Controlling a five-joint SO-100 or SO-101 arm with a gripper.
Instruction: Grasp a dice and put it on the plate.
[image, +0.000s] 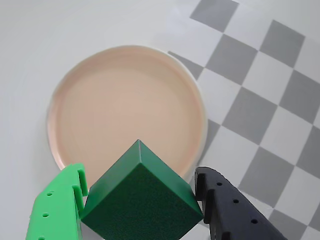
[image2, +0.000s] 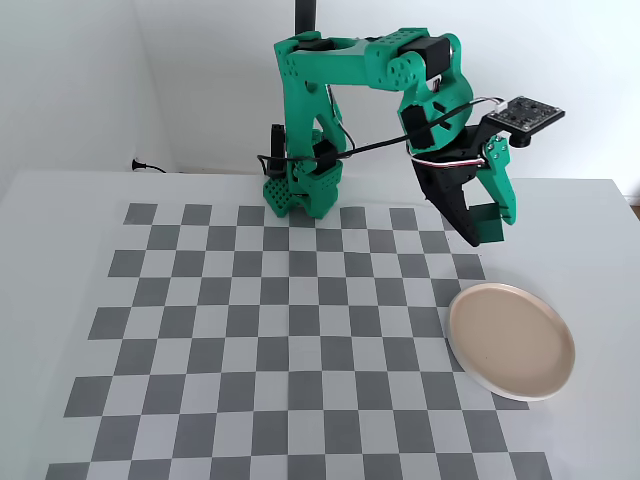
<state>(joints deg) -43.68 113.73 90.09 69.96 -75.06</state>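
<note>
In the wrist view the dark green dice (image: 142, 200) is clamped between my bright green finger (image: 60, 207) and my black finger (image: 225, 210). My gripper (image: 140, 187) is shut on it and holds it in the air above the near edge of the pale pinkish-beige plate (image: 125, 100). In the fixed view my gripper (image2: 483, 228) hangs above and behind the plate (image2: 511, 340), which lies at the right edge of the checkered mat. The dice (image2: 488, 224) shows there only as a dark green block between the fingers.
The grey and white checkered mat (image2: 290, 330) covers most of the white table. The green arm base (image2: 303, 190) stands at the mat's far edge. The wrist camera board (image2: 527, 115) juts out to the right. A white wall is behind.
</note>
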